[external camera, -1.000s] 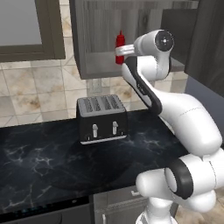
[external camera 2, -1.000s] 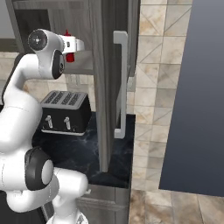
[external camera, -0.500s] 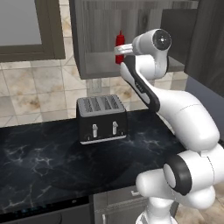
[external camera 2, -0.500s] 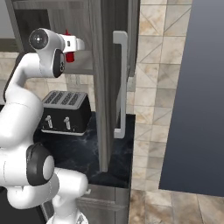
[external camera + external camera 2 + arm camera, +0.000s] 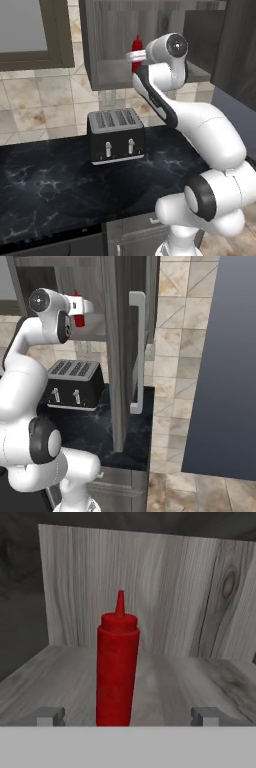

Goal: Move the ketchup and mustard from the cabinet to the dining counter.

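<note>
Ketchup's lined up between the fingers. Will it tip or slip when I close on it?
The ketchup is tall, slim and upright on the cabinet shelf, so an off-centre nudge could probably topple it. Its smooth round body may twist or slip; being a squeeze bottle, it likely gives. The gripper stands open either side.

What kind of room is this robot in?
It looks like a kitchen. There's a toaster on a black marble worktop, tiled walls, and a red ketchup bottle standing in an open wall cabinet.
</note>
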